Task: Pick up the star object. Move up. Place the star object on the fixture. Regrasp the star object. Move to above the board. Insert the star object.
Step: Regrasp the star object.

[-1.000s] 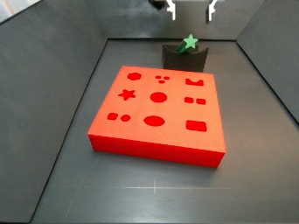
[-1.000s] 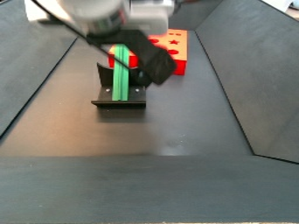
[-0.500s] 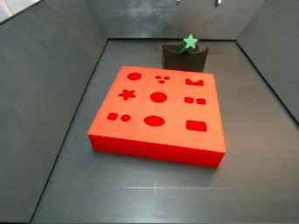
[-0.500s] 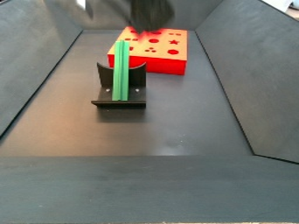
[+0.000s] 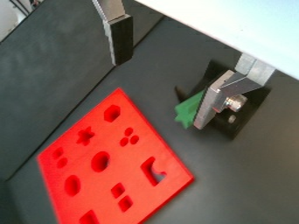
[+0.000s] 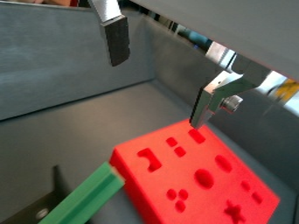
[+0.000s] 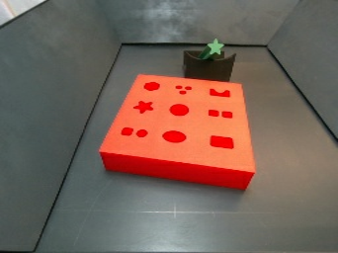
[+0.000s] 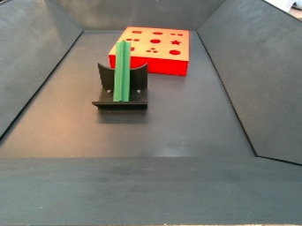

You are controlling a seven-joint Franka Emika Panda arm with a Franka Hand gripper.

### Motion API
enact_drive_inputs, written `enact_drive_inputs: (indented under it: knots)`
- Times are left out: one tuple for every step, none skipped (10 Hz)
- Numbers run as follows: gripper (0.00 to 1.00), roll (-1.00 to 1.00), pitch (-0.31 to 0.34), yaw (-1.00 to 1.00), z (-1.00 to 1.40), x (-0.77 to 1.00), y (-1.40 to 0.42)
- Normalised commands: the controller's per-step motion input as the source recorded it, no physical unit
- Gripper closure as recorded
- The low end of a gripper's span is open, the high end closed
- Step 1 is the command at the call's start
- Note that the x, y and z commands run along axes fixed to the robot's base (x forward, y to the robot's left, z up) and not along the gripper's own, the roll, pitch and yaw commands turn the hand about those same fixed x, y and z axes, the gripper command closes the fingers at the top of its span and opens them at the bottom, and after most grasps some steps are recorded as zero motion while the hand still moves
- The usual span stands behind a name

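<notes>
Since the earlier frames the gripper has gone up and out of both side views: one second ago its silver fingers hung over the fixture, and now nothing of the arm shows there. The gripper (image 5: 176,66) is seen only in both wrist views (image 6: 158,74), high above the floor, looking down. Its two flat silver fingers (image 5: 114,26) with dark pads stand wide apart, and nothing is between them.

The star object (image 8: 122,69), a long slim peg of bright green with a smooth, plastic-looking surface, leans at a slant in the fixture (image 8: 120,88) in a side view. In the opposite side view only its star-shaped end (image 7: 214,46) shows on top of the dark block (image 7: 208,65). The fixture is matt grey-black, with an upright back part and a flat base plate lying on the floor.

The board (image 7: 184,126) is a thick red-orange rectangular slab with sharp edges. Its top is cut with a star, circles, squares, an oval and a crown-like shape. It lies flat on the dark grey floor (image 8: 154,177), just beside the fixture but apart from it. In a wrist view the green peg (image 6: 82,199) lies close to the corner of the board (image 6: 198,179).
</notes>
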Motion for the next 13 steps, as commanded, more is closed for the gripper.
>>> enact_drive_inputs:
  knots:
    - [0.00, 1.00, 0.036, 0.01, 0.03, -0.02, -0.01]
    - [0.00, 1.00, 0.031, 0.01, 0.01, -0.01, -0.04]
    - [0.00, 1.00, 0.028, 0.01, 0.01, -0.01, -0.03]
    - [0.00, 1.00, 0.025, 0.01, 0.01, 0.00, -0.03]
    - [0.00, 1.00, 0.023, 0.01, 0.01, 0.00, -0.02]
    - [0.00, 1.00, 0.022, 0.02, 0.01, 0.01, -0.02]
    - [0.00, 1.00, 0.024, 0.02, 0.01, 0.01, -0.02]
    - [0.00, 1.00, 0.032, 0.02, 0.01, 0.01, -0.02]
    - [0.00, 1.00, 0.037, 0.02, 0.01, 0.02, -0.02]
    - [0.00, 1.00, 0.048, 0.02, 0.00, 0.03, -0.02]
    - [0.00, 1.00, 0.053, 0.03, 0.00, 0.04, -0.03]
    - [0.00, 1.00, 0.067, 0.03, 0.00, 0.06, -0.03]
    - [0.00, 1.00, 0.086, 0.04, -0.01, 0.07, -0.03]
